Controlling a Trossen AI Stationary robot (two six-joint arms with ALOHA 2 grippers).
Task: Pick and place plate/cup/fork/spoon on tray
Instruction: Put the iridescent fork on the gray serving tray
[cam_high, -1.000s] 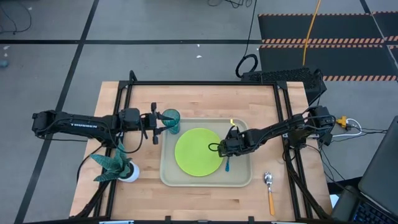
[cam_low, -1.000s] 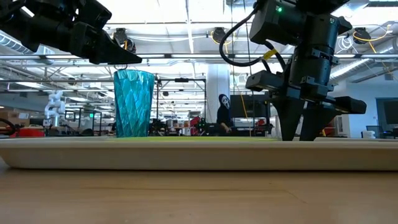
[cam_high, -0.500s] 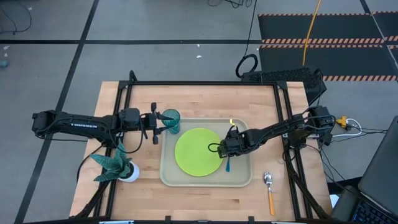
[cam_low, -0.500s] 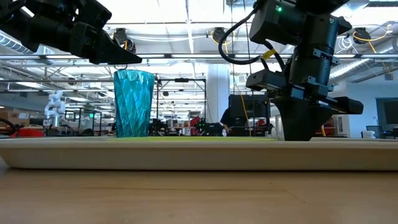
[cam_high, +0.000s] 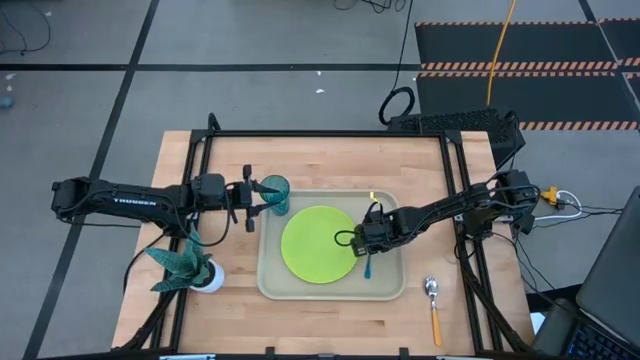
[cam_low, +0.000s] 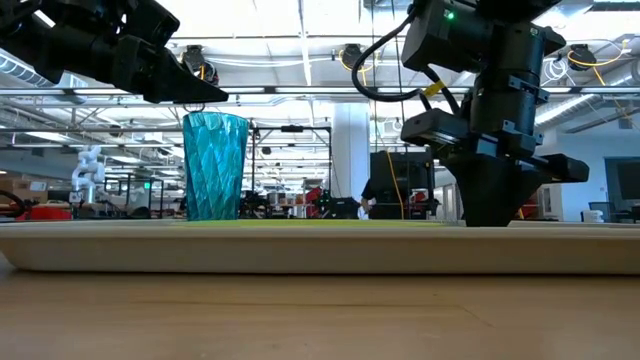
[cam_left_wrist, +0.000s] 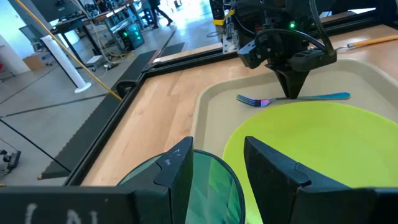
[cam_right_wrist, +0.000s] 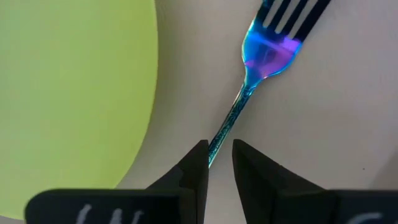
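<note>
Fork (cam_right_wrist: 249, 93) flat on tray (cam_high: 385, 290), just beside plate (cam_high: 318, 245) rim. Light, stiff, slim, probably slick; liable to pivot if pinched off-centre, so best taken mid-handle, across the narrow width. Right gripper (cam_right_wrist: 217, 149) down over the handle; whether jaws clamp it yet, cannot tell. Left gripper (cam_left_wrist: 217, 155) waiting at cup (cam_high: 275, 193), jaws apart.
</note>
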